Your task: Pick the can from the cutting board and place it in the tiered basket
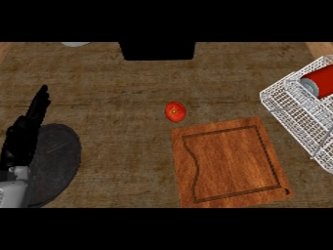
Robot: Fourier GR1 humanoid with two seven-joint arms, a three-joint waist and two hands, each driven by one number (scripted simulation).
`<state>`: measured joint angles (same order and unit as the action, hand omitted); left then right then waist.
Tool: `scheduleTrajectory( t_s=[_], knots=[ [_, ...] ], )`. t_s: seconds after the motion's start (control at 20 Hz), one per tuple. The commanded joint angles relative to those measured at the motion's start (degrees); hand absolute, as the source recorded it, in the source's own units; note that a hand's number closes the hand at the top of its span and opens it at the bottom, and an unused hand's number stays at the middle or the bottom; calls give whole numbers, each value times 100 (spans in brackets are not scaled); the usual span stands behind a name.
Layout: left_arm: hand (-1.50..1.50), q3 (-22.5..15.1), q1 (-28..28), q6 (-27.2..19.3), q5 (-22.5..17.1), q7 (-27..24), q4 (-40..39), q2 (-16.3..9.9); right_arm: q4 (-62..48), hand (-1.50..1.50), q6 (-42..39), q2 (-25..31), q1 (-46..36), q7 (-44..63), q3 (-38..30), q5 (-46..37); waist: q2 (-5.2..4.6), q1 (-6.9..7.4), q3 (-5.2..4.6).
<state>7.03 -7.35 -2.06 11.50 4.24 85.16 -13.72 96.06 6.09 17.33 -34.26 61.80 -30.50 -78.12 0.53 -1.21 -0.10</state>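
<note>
Red can (327, 79) lies on its side inside the white wire tiered basket (299, 119), far right of the table (111, 88). Cutting board (228, 166) is bare, just left of the basket. Left hand (25, 132) rests at the left edge, fingers (39, 100) straight, holding nothing, well apart from the can, over a dark round plate (57, 161). Right hand isn't visible. Small red tomato (176, 111) sits just above the board.

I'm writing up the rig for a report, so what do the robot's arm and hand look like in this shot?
Only the left arm shows: a glossy light grey forearm with a rounded shell, ending in a black robot hand with slim, segmented fingers. No cables or markings are discernible. The right arm is out of view.
</note>
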Motion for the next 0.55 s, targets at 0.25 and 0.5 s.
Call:
scheduleTrajectory(
  t_s=[0.25,0.5],
  knots=[
    [0,97,-13,-57,50,-10,-43,-47,3589,-150,-1375,-1229,1701,586,-191,394,17,-109,4],
    [0,130,227,105,-93,-98,69,-50,5362,-150,-1485,-1709,2992,433,-260,1069,-7,-12,10]
  ],
)
